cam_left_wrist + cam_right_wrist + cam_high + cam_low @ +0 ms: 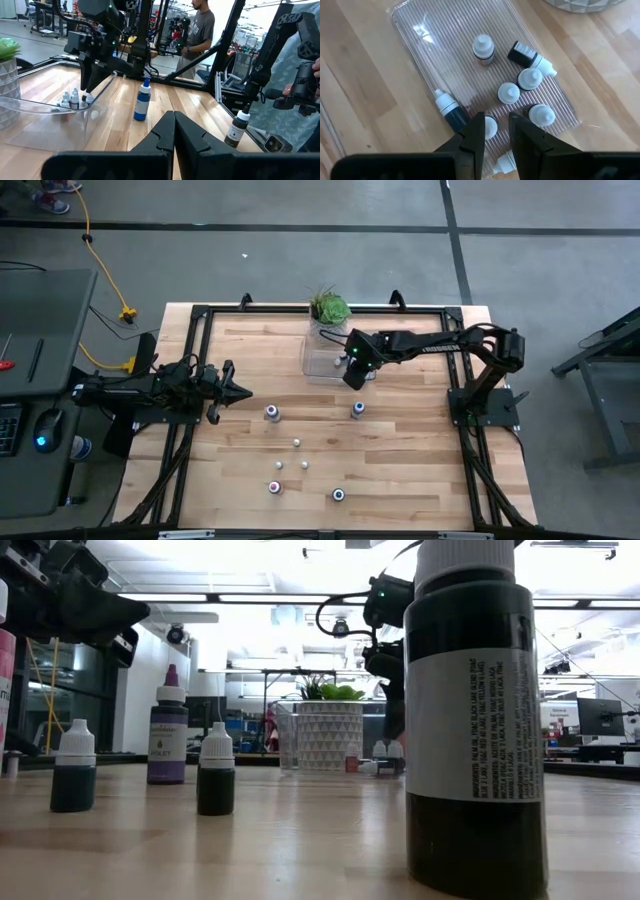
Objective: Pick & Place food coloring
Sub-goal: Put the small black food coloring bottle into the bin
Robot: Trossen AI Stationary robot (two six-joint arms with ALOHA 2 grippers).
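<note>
Hovering right gripper (pixel 494 131) over clear tray (pixel 318 366), fingers slightly apart, small white-capped bottle (pixel 489 126) between tips; we cannot tell if it is gripped or free. Several food coloring bottles (pixel 520 85) sit in tray, others (pixel 297 442) scattered on surface (pixel 400 470). We judge: release low, lift straight, avoid knocking neighbours. Left gripper (pixel 228 388) waits at left edge, fingers together.
</note>
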